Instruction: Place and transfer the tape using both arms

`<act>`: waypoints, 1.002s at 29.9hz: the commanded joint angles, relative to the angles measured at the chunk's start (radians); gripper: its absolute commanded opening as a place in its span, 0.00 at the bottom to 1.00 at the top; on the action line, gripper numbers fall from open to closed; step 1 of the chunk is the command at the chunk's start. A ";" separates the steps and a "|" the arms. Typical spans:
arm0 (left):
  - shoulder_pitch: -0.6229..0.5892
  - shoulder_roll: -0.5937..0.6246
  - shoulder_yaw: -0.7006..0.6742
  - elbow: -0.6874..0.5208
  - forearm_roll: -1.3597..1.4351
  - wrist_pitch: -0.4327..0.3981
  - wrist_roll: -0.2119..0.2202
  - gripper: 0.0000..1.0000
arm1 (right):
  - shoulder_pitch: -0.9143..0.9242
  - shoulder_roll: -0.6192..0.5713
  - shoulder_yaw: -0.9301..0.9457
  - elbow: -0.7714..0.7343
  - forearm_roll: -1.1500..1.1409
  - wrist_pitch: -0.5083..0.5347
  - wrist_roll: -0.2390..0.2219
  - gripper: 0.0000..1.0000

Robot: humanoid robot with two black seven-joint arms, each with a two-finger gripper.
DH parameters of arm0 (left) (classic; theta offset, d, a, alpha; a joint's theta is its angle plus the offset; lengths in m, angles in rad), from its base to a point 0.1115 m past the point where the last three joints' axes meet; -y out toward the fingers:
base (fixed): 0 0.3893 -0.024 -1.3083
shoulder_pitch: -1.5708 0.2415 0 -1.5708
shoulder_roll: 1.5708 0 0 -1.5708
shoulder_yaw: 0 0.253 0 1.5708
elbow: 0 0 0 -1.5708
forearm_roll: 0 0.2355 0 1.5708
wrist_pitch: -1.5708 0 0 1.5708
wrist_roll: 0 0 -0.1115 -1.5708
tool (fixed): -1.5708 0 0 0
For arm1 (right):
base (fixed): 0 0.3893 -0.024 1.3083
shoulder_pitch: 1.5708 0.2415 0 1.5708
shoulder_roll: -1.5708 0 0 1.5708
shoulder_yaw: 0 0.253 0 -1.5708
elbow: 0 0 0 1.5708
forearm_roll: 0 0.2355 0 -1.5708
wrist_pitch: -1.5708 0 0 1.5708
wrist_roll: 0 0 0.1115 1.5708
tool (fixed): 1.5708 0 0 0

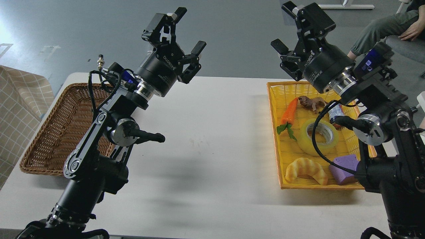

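Task not yet begun: nothing is held.

The tape (317, 137) is seen lying in the yellow basket (274, 109) on the desk (212, 159); left hand (186, 35) and right hand (288, 28) are raised, fingers apart, empty.

Yellow tape (317, 137) in yellow basket (274, 109); brown wicker basket (49, 132).

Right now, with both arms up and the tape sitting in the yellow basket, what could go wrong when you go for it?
1. The tape is crowded by the carrot, croissant and purple block; the right end effector may bump them.
2. A black cable crosses the roll and could snag.
3. The left end effector is far from the roll, so a mid-air handover might drop it onto the table.
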 commanded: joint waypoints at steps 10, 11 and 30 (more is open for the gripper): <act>0.040 0.000 -0.004 0.001 -0.001 -0.009 -0.005 0.98 | 0.003 0.000 -0.041 -0.011 0.002 0.009 0.005 1.00; 0.034 0.000 -0.005 0.001 -0.001 -0.009 -0.005 0.98 | 0.003 0.000 -0.039 -0.011 0.002 0.009 0.005 1.00; 0.025 0.000 -0.010 -0.020 -0.076 -0.016 -0.086 0.98 | -0.017 0.000 0.010 -0.010 0.011 0.099 0.180 1.00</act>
